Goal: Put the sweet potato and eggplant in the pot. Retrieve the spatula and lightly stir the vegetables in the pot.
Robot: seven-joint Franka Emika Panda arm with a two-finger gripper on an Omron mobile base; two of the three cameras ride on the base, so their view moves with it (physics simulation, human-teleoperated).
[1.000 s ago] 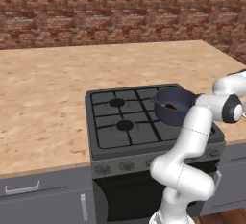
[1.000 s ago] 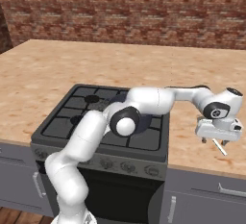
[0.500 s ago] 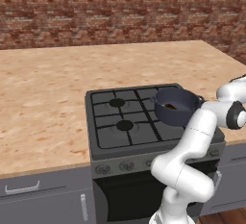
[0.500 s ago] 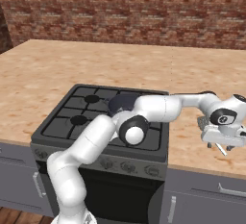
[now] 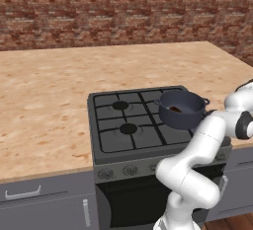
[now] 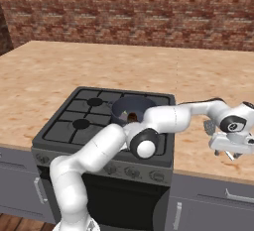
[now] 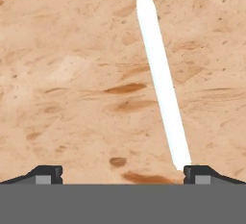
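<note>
The dark blue-grey pot (image 5: 182, 108) stands on the stove's right side, also seen as the pot (image 6: 130, 110) behind my arm. Inside it lies the orange-brown sweet potato (image 5: 174, 109). The eggplant is hidden. My gripper (image 6: 227, 151) hangs low over the wooden counter right of the stove. In the hand view the gripper (image 7: 123, 174) is open and empty. The spatula's long white handle (image 7: 161, 74) lies on the counter between the fingertips. Its near end sits just beside the right fingertip (image 7: 202, 174).
The black four-burner stove (image 5: 129, 125) is set into the light wood counter (image 5: 44, 100), with a brick wall behind. Grey drawers (image 6: 213, 200) run under the counter's front edge. My arm stretches across the stove's front right corner.
The arm has swung further right and the hand has sunk closer to the counter. The pot now shows clear of the arm in the left base view. The jaws stayed open.
</note>
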